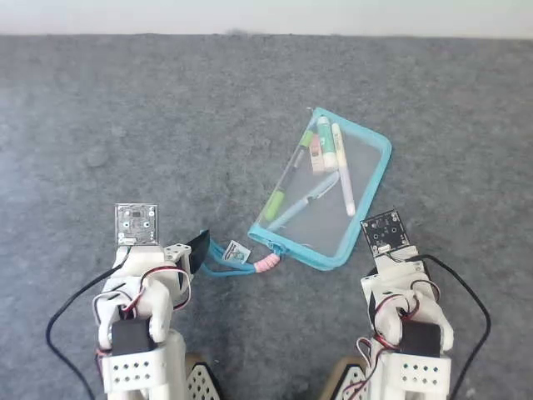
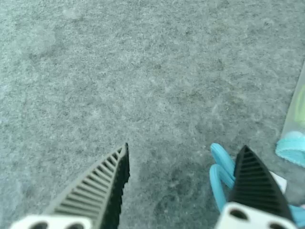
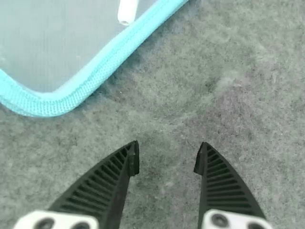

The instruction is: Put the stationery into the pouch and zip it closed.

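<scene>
At the near left, locate the left gripper (image 2: 186, 150), spread wide above the grey mat (image 1: 125, 108) and pinching nothing. Note the blue strap (image 2: 220, 167) looped just beside one finger; cannot tell whether touching. At the near right, locate the right gripper (image 3: 167, 155), only partly open and empty, poised over bare mat just near of the pouch (image 1: 329, 229) and apart from its teal rim.

Follow the strap rightward past a white tag (image 1: 237, 250) to a pink coil (image 1: 266, 263) at the pouch's near-left corner, probably the pull end of the zip. Beyond that, find the pouch lying flat and slanted, right of centre. Observe the stationery (image 1: 326, 150) within its clear panel, including a green highlighter (image 1: 275, 202), a blue pen (image 1: 308, 200) and a white pen (image 1: 343, 171). Judge loading as apparently complete. Treat the zip state as undetermined from these views.

Hazards:
- Pulling the strap with nothing pinning the pouch: expect the whole pouch to slide across the mat instead of the zip running.
- Closing the left gripper without alignment: expect a snag on the loop or a grip on the tag alone.
- Lifting or tilting the pouch with the zip edge open: expect pens to slip out.
- Pinning with the right gripper too near the rim: expect it to slip off the corner.
</scene>
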